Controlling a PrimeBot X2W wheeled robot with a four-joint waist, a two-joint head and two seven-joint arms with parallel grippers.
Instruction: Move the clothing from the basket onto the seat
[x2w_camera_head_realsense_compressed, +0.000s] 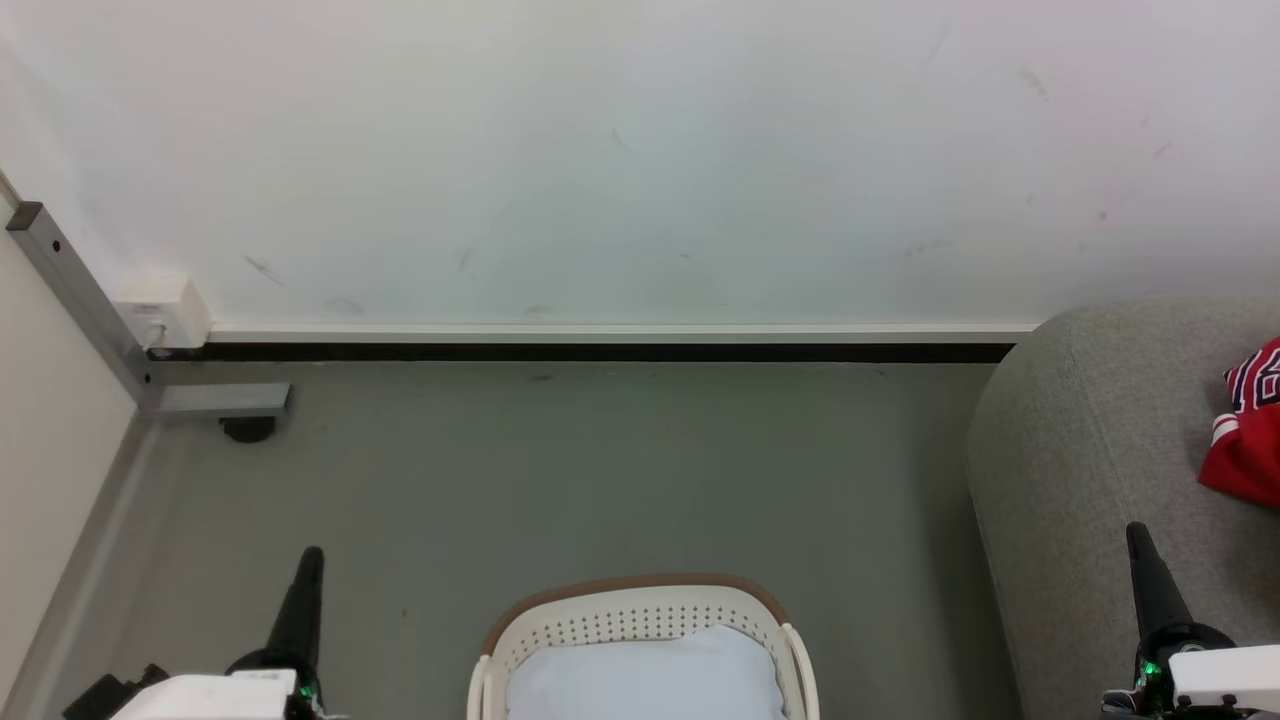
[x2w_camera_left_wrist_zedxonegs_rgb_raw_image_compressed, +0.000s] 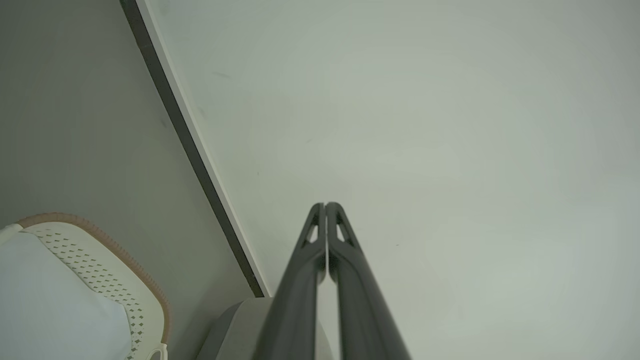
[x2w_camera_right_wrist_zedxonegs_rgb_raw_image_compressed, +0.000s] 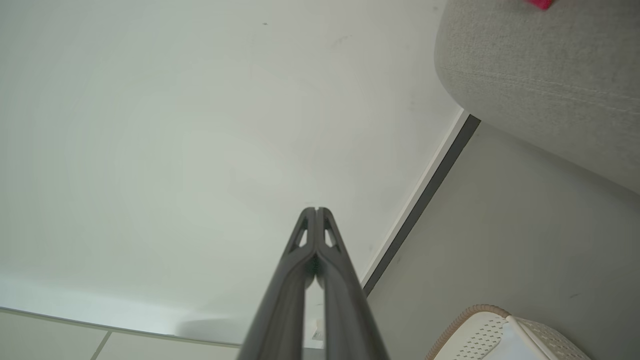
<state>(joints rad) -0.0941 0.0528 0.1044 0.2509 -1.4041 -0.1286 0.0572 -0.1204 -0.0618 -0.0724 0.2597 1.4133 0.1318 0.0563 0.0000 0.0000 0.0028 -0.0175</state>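
Occupying the right side: seat (x2w_camera_head_realsense_compressed: 1100, 450). Centred low between both arms: basket (x2w_camera_head_realsense_compressed: 640, 605), pale fabric (x2w_camera_head_realsense_compressed: 645, 675) inside. Lying on the seat, far right: red clothing (x2w_camera_head_realsense_compressed: 1245, 440). Closed tight, holding nothing: left gripper (x2w_camera_head_realsense_compressed: 312, 553), right gripper (x2w_camera_head_realsense_compressed: 1136, 530), the latter nearer the seat.

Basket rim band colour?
Brown rim band on the cream basket; best in the head view.

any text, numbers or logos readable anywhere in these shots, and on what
Red jersey on the grey seat: black-and-white outlined numerals, cut off by the picture's edge, too partial to read.
Laundry basket and white wall box: no text visible.
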